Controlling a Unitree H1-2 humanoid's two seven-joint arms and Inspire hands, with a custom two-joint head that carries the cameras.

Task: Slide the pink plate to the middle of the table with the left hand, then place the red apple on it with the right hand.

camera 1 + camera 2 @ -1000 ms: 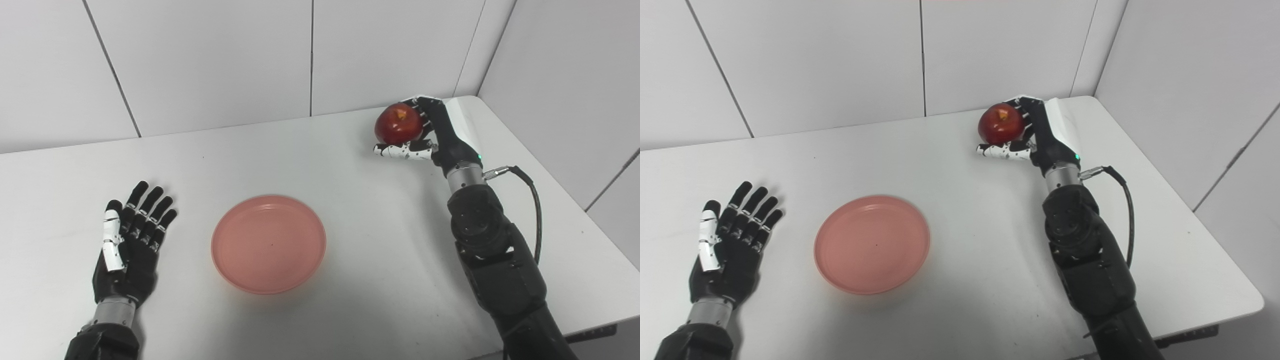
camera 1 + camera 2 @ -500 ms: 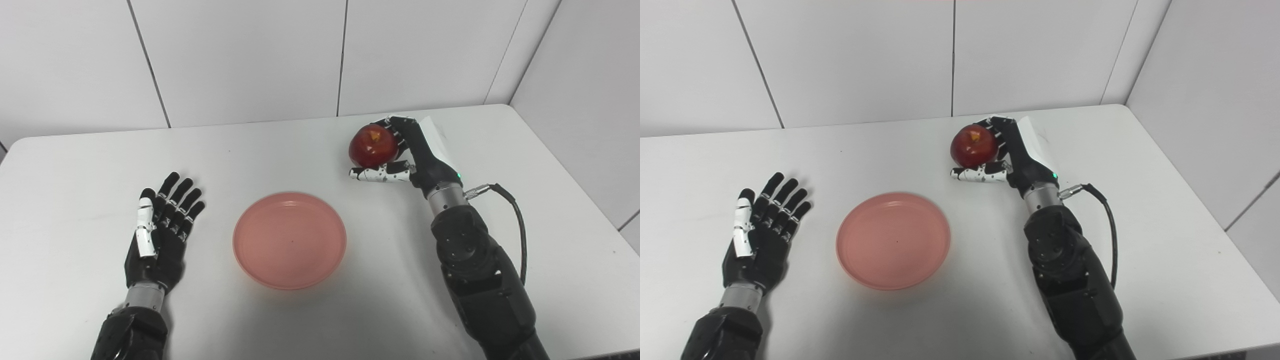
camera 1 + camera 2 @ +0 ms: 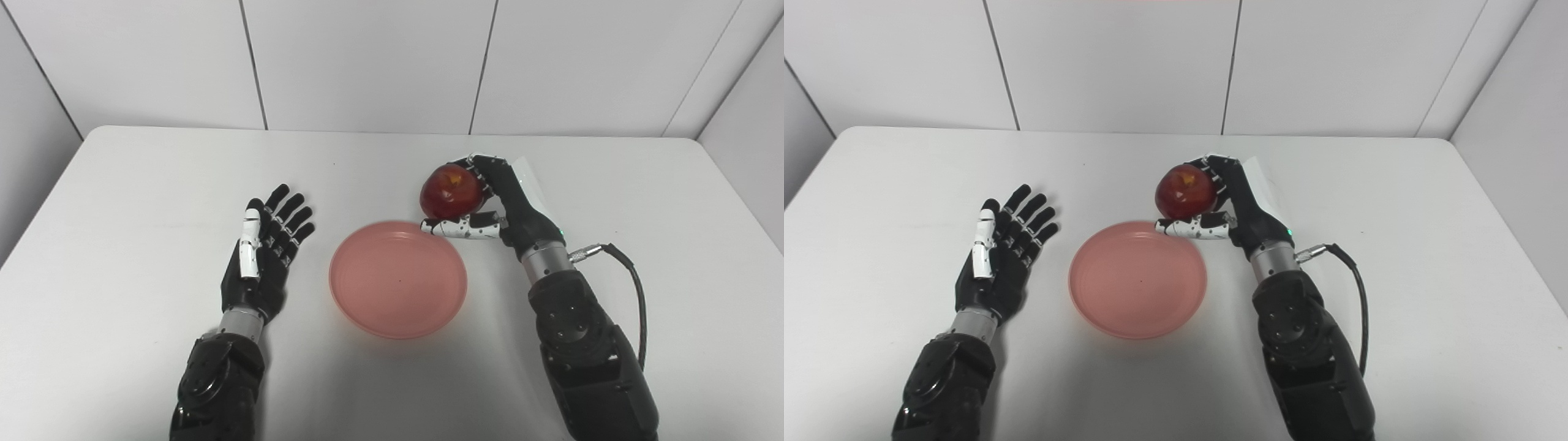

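1. The red apple has smooth, shiny skin with a yellow patch near the top.
2. The pink plate looks like smooth plastic. It is a little shiny, with faint rings pressed into it.
3. The table is white, smooth and matt, with only a soft glow of light on it.
4. The left hand looks like black matt plastic, and its thumb has shiny white parts.
5. The right hand is the same black plastic, with a white speckled thumb and a white cover on its back.
6. Both wrists have a bare grey metal ring.
7. The cable by the right arm looks like black rubber with a metal plug.
8. The wall is made of flat, matt, pale panels.
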